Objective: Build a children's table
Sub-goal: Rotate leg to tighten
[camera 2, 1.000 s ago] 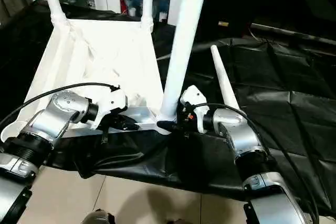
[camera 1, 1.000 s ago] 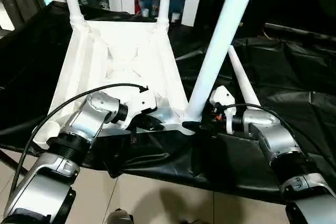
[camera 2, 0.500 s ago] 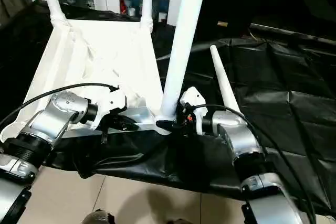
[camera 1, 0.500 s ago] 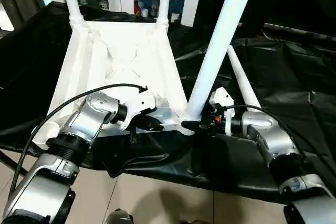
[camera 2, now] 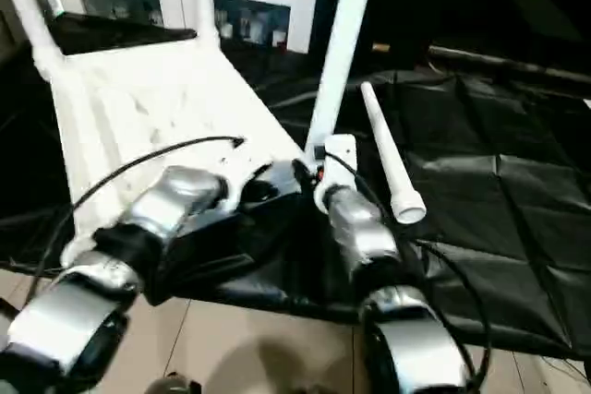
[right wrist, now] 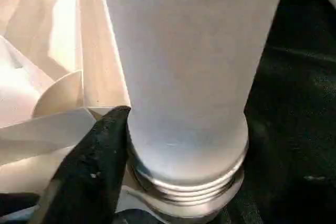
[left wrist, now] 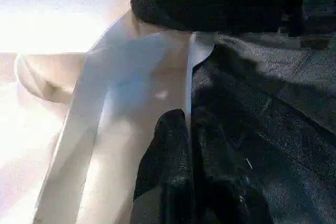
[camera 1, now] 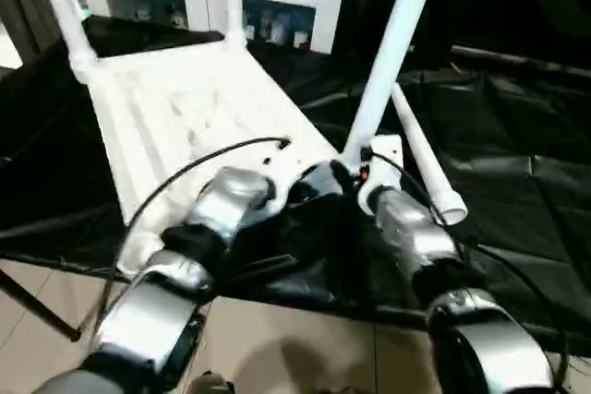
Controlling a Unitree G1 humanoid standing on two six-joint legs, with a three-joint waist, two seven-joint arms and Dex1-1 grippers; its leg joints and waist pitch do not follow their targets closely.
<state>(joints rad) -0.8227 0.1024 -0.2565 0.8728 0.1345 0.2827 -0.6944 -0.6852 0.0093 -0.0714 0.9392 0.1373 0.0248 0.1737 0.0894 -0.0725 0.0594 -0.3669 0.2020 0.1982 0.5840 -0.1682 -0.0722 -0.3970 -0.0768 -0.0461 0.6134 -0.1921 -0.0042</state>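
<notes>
I see the upturned white plastic table top [camera 1: 175, 108] on the black-sheeted surface [camera 1: 517, 163]. My left fingers [left wrist: 178, 145] pinch its near rim. My right fingers [right wrist: 94, 166] grasp the threaded base of the upright white tube leg [camera 1: 388, 53] at the top's corner. A loose white tube leg [camera 1: 420, 159] lies beside it. No writing is readable.

Black-draped surface [camera 1: 517, 182] (apparently a table), tabletop [camera 1: 185, 108], loose leg [camera 1: 420, 154]
</notes>
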